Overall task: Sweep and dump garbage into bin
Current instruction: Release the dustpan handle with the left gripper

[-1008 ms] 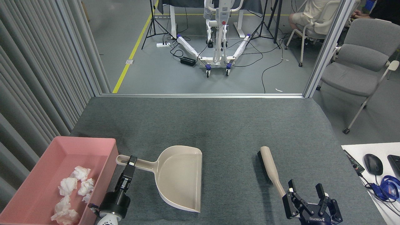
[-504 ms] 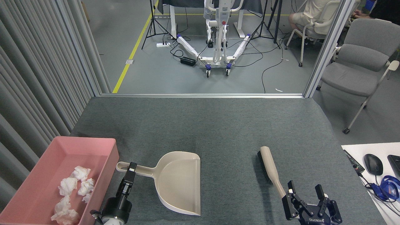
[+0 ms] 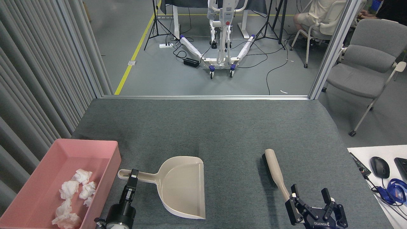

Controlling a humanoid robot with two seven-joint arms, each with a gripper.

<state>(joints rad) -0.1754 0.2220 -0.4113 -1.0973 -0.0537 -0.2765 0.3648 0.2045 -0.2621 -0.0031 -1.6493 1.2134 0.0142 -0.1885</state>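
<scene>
The pink bin [image 3: 83,143] sits at the near left of the grey table, with several white garbage wads [image 3: 73,191] lying inside it. Right of the bin a beige dustpan [image 3: 184,187] rests on the table, its handle pointing left. My left gripper [image 3: 133,175] is shut on that handle near its looped end. A beige brush [image 3: 274,169] with black bristles lies to the right, handle toward me. My right gripper [image 3: 310,194] stands open just behind the handle's near end, which lies beside its left finger rather than between the fingers.
A ribbed grey curtain [image 3: 38,79] runs along the left side behind the bin. At the near right a white desk [image 3: 359,152] carries a mouse [image 3: 379,167] and blue cables. A grey chair [image 3: 365,68] stands beyond the table's right edge.
My left gripper has drawn the dustpan toward me and a little lower in view, handle still in its grip. My right gripper has slipped slightly back. The brush has stayed put.
</scene>
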